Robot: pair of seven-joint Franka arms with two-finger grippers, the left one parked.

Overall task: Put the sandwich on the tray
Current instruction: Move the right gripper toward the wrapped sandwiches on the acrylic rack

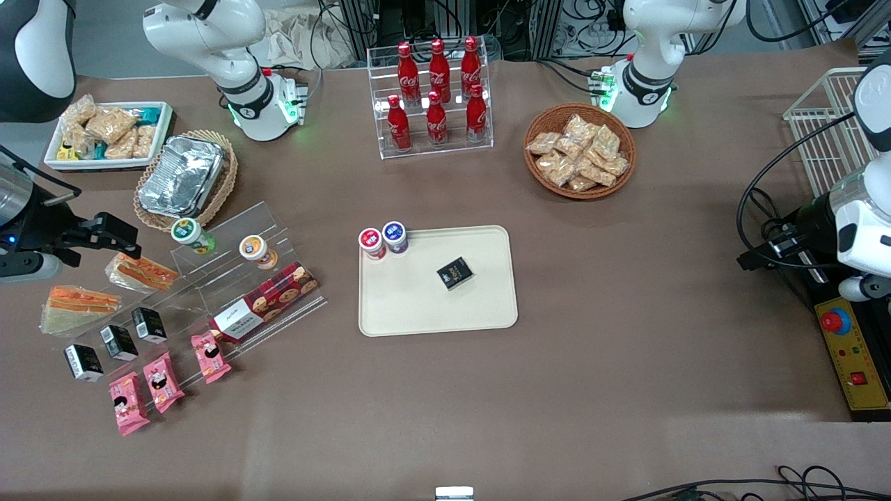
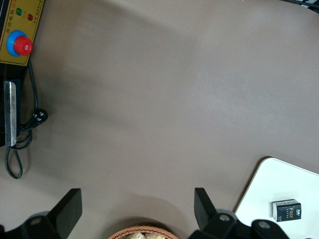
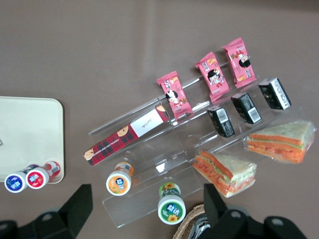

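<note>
While gripper (image 1: pixel 122 240) hovers jaws apart above sandwich (image 1: pixel 78 307), tray (image 1: pixel 418 306) half bare

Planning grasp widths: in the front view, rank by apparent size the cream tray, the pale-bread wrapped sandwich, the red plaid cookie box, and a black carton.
1. Cream rectangular tray
2-3. Red plaid cookie box and pale-bread wrapped sandwich: similar, unranked
4. Black carton

Open gripper hovers above the sandwiches.

tray (image 3: pixel 30 130) cut off by edge

You're looking at a robotics lab staged as a snack shop: a brown bench (image 1: pixel 626 390) with acrylic display racks (image 1: pixel 429 97), cable bundles (image 1: pixel 557 28), and an emergency-stop box (image 1: pixel 850 362).
</note>
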